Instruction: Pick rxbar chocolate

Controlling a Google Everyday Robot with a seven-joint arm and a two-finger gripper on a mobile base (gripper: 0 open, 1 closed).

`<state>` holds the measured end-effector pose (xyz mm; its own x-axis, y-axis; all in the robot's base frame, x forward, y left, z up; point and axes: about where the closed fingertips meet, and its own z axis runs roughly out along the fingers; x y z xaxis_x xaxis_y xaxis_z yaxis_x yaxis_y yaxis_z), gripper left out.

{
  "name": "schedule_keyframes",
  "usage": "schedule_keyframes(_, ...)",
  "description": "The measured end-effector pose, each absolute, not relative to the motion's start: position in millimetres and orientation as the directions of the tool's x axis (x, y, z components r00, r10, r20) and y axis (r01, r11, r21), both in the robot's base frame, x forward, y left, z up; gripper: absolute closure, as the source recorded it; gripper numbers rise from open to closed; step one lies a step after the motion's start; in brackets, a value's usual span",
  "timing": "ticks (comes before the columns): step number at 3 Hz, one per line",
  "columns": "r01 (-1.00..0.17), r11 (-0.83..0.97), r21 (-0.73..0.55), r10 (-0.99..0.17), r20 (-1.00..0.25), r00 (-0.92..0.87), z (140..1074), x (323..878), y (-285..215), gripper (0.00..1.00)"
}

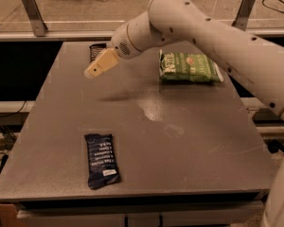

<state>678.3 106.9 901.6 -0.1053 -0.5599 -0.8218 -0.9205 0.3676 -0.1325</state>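
Note:
The rxbar chocolate (pixel 96 51) is a small dark packet at the far left of the grey table (pixel 189 141); my gripper partly covers it. My gripper (pixel 93 71), with cream-coloured fingers, hangs above the table just in front of and slightly below the bar in the picture. The white arm (pixel 213 37) reaches in from the right.
A longer navy-blue bar with white text (pixel 102 160) lies near the table's front left. A large green bag (pixel 189 66) lies at the back right. Metal posts (pixel 32 12) and a rail stand behind the table.

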Motion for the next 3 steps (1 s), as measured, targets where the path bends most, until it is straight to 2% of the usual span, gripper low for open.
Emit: schedule_keyframes(3,-0.87,0.467,-0.16,-0.507,-0.854,-0.115,855.7,779.5,122.1,0.0)
